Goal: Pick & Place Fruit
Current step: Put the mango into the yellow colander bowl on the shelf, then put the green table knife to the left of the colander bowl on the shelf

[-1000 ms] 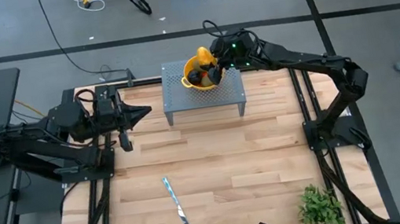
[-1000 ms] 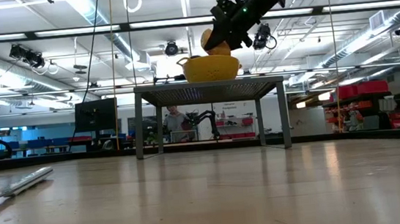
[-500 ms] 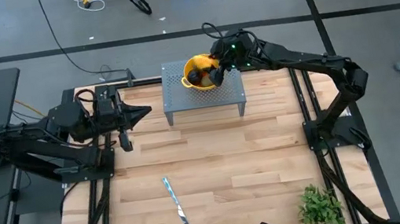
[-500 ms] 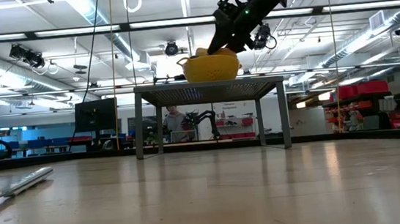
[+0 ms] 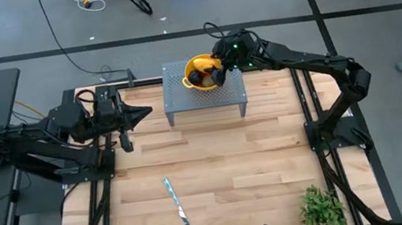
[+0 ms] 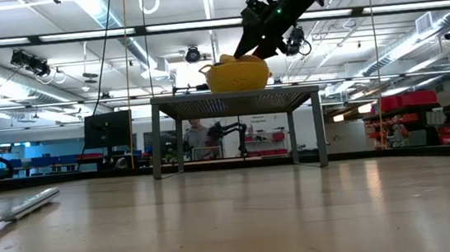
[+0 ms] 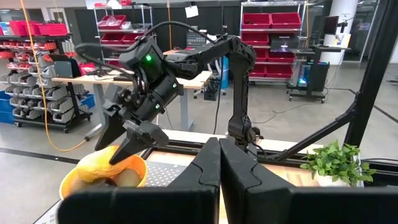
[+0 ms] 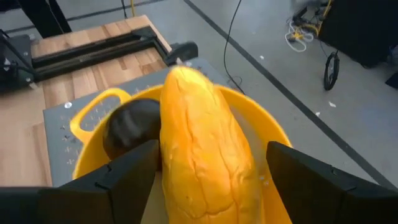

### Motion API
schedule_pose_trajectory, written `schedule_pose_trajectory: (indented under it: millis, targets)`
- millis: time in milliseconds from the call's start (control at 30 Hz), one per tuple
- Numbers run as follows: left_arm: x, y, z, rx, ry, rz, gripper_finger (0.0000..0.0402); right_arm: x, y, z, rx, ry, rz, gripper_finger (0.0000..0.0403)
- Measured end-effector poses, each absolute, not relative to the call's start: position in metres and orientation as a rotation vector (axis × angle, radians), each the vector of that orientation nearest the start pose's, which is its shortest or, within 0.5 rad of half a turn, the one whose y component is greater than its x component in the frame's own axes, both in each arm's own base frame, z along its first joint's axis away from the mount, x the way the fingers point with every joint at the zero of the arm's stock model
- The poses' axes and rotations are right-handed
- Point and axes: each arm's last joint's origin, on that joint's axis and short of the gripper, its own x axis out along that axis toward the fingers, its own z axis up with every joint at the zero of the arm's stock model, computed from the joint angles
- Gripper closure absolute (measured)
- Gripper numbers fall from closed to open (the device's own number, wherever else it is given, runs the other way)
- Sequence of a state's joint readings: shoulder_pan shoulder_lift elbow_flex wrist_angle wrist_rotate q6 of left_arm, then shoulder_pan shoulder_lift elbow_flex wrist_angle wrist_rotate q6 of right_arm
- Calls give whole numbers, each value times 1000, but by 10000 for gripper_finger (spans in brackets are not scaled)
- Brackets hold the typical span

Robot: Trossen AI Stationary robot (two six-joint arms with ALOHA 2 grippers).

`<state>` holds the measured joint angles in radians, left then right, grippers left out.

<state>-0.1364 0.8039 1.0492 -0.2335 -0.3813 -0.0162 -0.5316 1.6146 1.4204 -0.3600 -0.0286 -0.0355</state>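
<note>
A yellow bowl [image 5: 196, 71] stands on a small grey perforated stand [image 5: 205, 96] at the table's far middle. A yellow-orange oblong fruit [image 8: 205, 137] lies in the bowl beside a dark round fruit [image 8: 132, 124]. My right gripper [image 8: 211, 180] slants down into the bowl from the right. It is open, with one finger on each side of the oblong fruit. Over the table's left side my left gripper [image 7: 219, 168] is held level and shut, with nothing in it. My right gripper's open fingers [image 8: 124, 177] stand along both long sides of the yellow-orange fruit, slanting down from the table's right. A gap shows at one finger. I cannot tell whether the other touches the fruit. The fruit rests in the bowl.
A slim silver knife [image 5: 176, 204] lies on the wooden table toward the near side, left of middle. A leafy green plant [image 5: 323, 210] stands at the near right corner. Bare wood lies between the stand and the knife.
The yellow-orange fruit has come down from just above the bowl's rim into the bowl, where it now lies. My right gripper has stayed over the bowl and let go of the fruit.
</note>
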Motion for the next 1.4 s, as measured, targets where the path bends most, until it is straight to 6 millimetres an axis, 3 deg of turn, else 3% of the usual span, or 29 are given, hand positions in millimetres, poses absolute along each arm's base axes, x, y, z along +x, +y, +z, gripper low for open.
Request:
schedule_pose_trajectory:
  millis: [433,733,1067,1400]
  targets:
    - [154,-10,413,-22,-14,245,401,298,-173,357,64,476,-475,93]
    - [154,-10,413,-17,-14,245,401,282,-153,381,-1,430,-440,93]
    - [147,-9,416,-12,-35,244,401,277,-140,388,-40,441,-477,101]
    - [146,-9,415,-11,-33,240,401,286,-115,383,17,481,-407,160]
